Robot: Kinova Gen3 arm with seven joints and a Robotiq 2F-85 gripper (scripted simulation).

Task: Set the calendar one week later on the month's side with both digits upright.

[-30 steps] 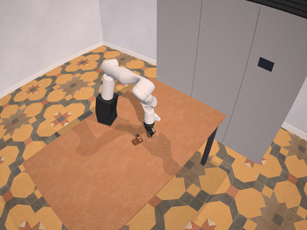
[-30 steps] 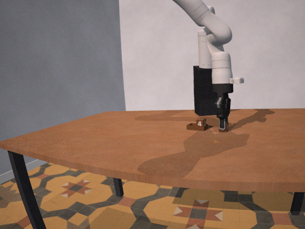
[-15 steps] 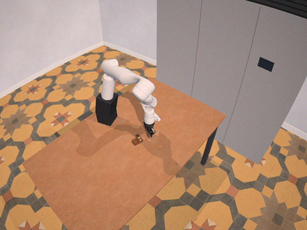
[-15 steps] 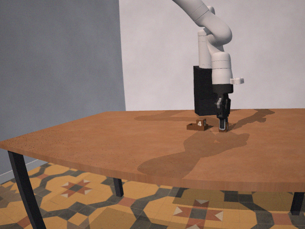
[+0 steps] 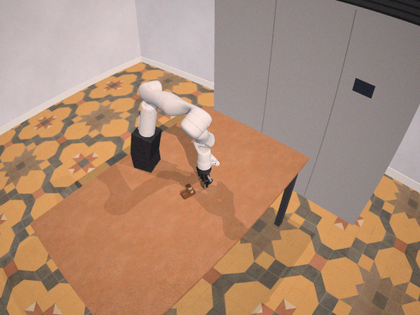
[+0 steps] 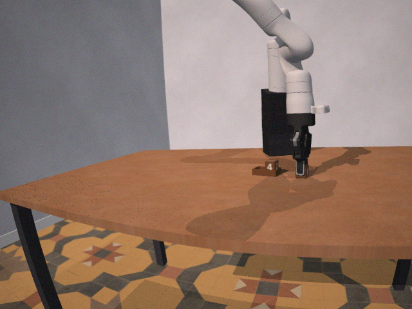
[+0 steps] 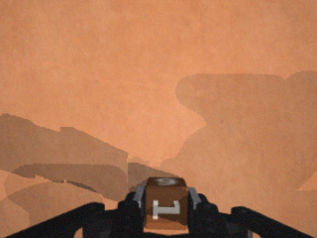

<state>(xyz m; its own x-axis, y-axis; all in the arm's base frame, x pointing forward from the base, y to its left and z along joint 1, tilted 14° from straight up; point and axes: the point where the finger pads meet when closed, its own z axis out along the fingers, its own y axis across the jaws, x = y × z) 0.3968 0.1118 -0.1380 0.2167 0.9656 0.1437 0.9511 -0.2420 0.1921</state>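
Observation:
My gripper (image 6: 301,172) points straight down and is shut on a brown digit cube (image 7: 165,203), low at the table top just right of the tray. In the wrist view the cube's face toward the camera shows a white 1 lying on its side, and the face beyond it shows a round digit. The brown tray (image 6: 266,171) lies flat on the table and holds the other cube (image 6: 271,165) at its right end, with a white 4 facing the exterior camera. The tray's left half is empty. Gripper (image 5: 205,183) and tray (image 5: 187,193) also show in the top view.
The arm's black base block (image 5: 146,148) stands at the table's far edge. Tall grey cabinets (image 5: 315,84) stand past the table's right side. The orange-brown table top (image 5: 163,216) stretches widely toward the near edge.

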